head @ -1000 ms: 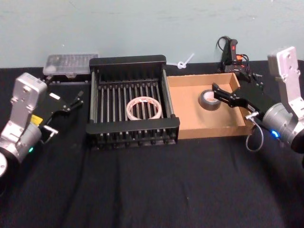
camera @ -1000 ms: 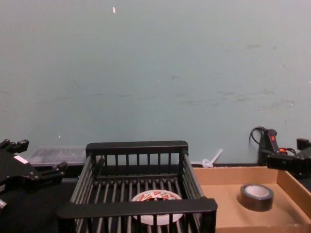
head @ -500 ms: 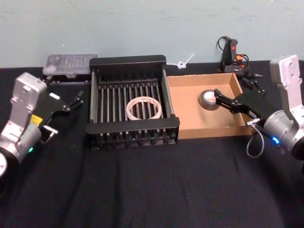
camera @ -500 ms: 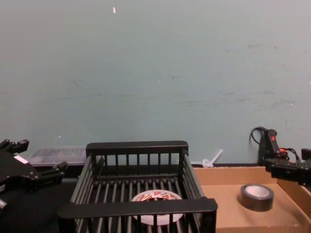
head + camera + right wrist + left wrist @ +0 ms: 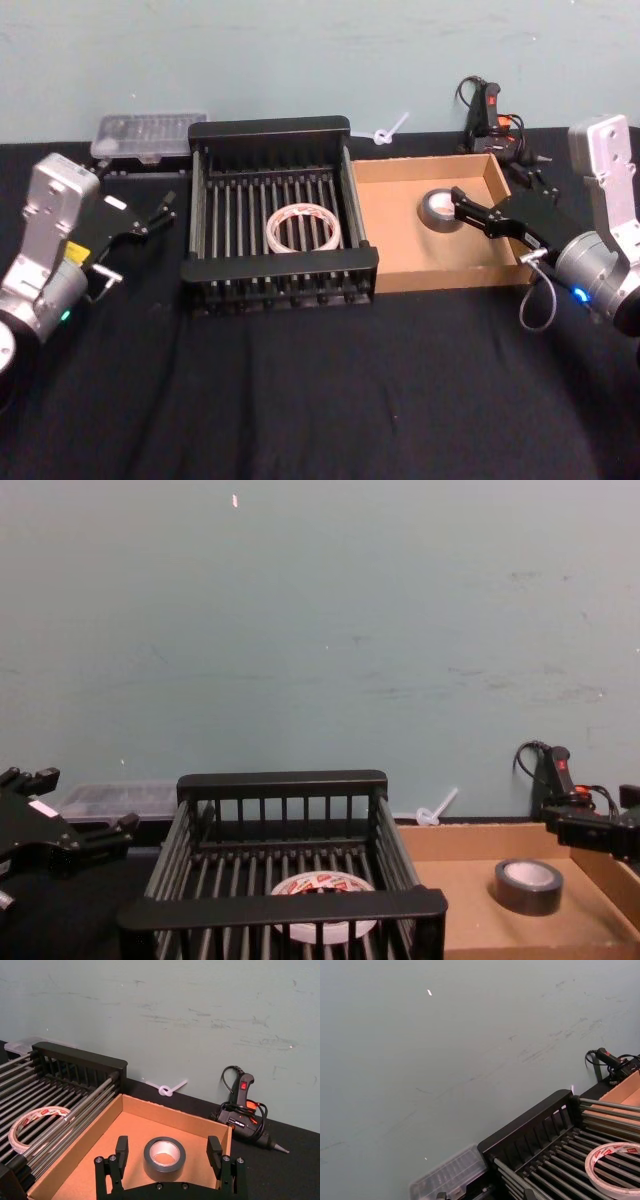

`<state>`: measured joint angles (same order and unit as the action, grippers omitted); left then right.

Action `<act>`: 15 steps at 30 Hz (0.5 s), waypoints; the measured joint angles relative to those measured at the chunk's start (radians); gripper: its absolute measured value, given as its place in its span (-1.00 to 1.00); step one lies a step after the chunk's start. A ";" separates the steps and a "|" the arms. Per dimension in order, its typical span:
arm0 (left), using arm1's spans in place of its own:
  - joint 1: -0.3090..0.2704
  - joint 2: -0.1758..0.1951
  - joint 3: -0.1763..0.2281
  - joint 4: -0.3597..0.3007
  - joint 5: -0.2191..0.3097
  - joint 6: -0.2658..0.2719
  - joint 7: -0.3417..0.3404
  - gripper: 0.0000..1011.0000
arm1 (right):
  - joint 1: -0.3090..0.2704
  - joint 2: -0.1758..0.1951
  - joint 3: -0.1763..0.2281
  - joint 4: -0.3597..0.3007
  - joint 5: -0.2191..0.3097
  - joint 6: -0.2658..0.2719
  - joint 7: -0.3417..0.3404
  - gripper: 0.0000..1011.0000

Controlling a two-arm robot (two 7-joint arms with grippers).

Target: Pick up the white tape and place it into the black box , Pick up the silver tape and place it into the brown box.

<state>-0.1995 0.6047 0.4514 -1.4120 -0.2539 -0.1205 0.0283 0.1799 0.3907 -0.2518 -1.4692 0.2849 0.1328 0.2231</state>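
On the ribbed bar bottom of the black box, the white tape is seen lying flat, and inside the brown box the silver tape rests flat on the cardboard floor toward its far side. Both placements can thus be judged as done. The right gripper is held just short of the silver tape with its fingers spread wide and nothing between them; the roll lies apart from both fingers. The left gripper is parked to the left of the black box, over the dark table; its jaws appear parted and nothing is held in them. Should either roll need handling again, both may be judged light and rigid, with smooth outer bands that could slip under a weak pinch. The silver tape would best be taken across its outer wall or by rim and pale core. The wider, thinner white tape could be flexed by a hard squeeze, so a hold across its band through the central hole is advised.
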 joint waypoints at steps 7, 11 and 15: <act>0.000 0.000 0.000 0.000 0.000 0.000 0.000 0.98 | 0.001 0.001 -0.001 0.000 0.000 0.000 0.000 0.98; 0.000 0.000 0.000 0.000 0.000 0.000 0.000 0.98 | 0.001 0.001 -0.001 0.000 0.000 0.000 0.000 0.98; 0.000 0.000 0.000 0.000 0.000 0.000 0.000 0.98 | 0.001 0.001 -0.001 0.000 0.000 0.000 0.000 0.98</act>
<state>-0.1995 0.6047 0.4514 -1.4120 -0.2539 -0.1205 0.0283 0.1811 0.3916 -0.2526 -1.4693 0.2850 0.1329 0.2231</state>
